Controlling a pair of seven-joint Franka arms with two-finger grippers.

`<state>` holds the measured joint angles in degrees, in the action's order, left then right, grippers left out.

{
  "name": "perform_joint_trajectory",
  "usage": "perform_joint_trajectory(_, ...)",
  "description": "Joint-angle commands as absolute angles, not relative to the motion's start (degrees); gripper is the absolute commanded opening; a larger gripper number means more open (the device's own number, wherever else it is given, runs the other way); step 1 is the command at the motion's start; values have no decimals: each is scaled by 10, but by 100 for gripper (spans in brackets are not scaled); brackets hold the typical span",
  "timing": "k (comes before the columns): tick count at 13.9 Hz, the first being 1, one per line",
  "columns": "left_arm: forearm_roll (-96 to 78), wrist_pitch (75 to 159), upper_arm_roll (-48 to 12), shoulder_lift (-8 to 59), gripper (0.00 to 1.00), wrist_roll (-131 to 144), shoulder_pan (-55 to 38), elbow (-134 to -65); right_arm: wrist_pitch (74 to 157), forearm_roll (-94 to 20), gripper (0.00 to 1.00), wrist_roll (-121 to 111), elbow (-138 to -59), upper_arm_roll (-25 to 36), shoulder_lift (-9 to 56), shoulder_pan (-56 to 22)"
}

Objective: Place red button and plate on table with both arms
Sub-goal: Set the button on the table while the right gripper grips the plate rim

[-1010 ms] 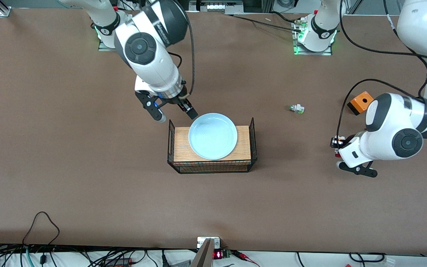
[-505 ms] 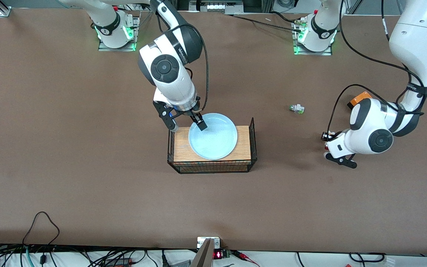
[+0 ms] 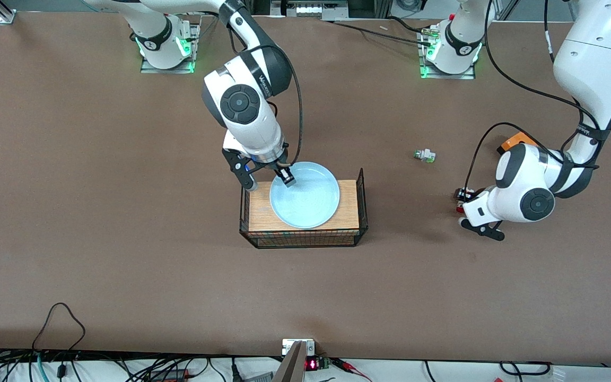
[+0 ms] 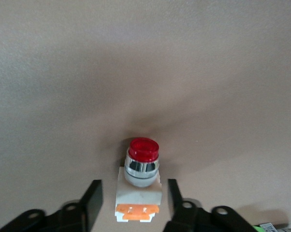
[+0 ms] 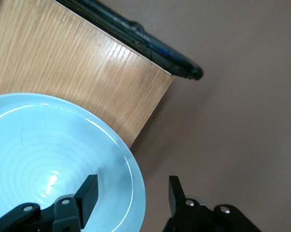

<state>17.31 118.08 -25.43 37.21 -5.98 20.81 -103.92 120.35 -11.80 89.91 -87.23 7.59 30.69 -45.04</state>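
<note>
The pale blue plate lies on the wooden top of the wire rack. My right gripper is open and straddles the plate's rim on the side toward the right arm's end. In the right wrist view one finger is inside the plate and the other is outside. My left gripper is low over the table toward the left arm's end. In the left wrist view it is open around the red button, which lies on the table with a gap on each side.
A small white-and-green part lies on the table between the rack and the left arm. An orange box sits partly hidden by the left arm. The rack has raised black wire ends.
My right gripper has moved from beside the rack onto the plate's rim, one finger now inside. My left gripper has shifted toward the rack and come lower.
</note>
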Motion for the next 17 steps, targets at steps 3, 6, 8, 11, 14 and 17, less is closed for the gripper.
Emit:
perform_joint_trajectory(3, 185, 1025, -293, 344, 100, -58, 205, -940, 1201, -114, 58, 910, -875, 83, 310, -459)
perform_joint_trajectory(6, 179, 890, -337, 326, 100, -57, 205, -834, 1201, -114, 34, 908, -875, 83, 310, -459)
perform_joint_trajectory(8, 182, 833, -356, 310, 100, -60, 205, -780, 1201, -114, 12, 896, -874, 83, 309, -457)
perform_joint_trajectory(11, 178, 813, -355, 263, 100, -65, 211, -745, 1199, -117, 0, 850, -872, 83, 307, -459)
perform_joint_trajectory(14, 153, 817, -274, 209, 100, -66, 153, -747, 1194, -116, 0, 840, -872, 83, 305, -457)
perform_joint_trajectory(17, 61, 900, -102, 128, 100, -56, 35, -822, 1159, -119, 0, 833, -861, 83, 281, -455)
